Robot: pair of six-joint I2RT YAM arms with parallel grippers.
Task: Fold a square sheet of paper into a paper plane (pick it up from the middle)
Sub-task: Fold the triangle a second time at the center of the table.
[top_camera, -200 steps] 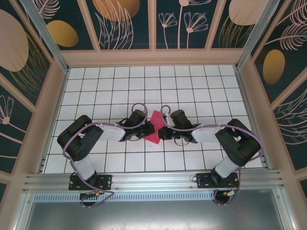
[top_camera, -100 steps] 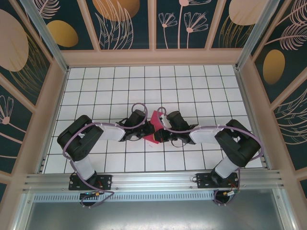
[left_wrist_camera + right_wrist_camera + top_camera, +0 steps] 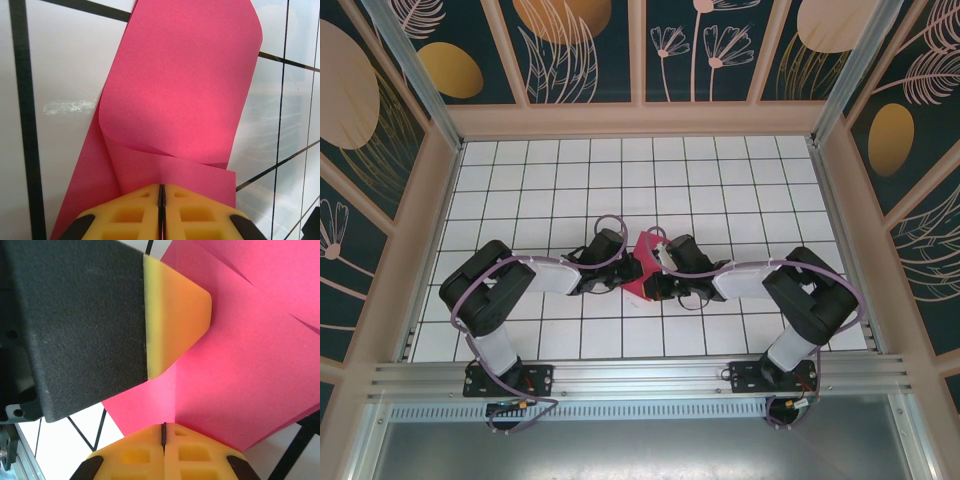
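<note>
On table [image 3: 560, 180] — left tool [image 3: 161, 192], right tool [image 3: 164, 430] pinch paper [image 3: 180, 90] — partly hidden overhead.

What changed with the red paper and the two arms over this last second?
The right gripper shifted slightly back toward the robot's side of the table, bunching the square sheet of paper it pinches into a narrower bend. The left arm stayed put, and both grippers kept their pinch on the sheet.

Robot lab cell: gridded table [image 3: 720, 180], aluminium frame [image 3: 640, 378], patterned walls [image 3: 580, 50].
</note>
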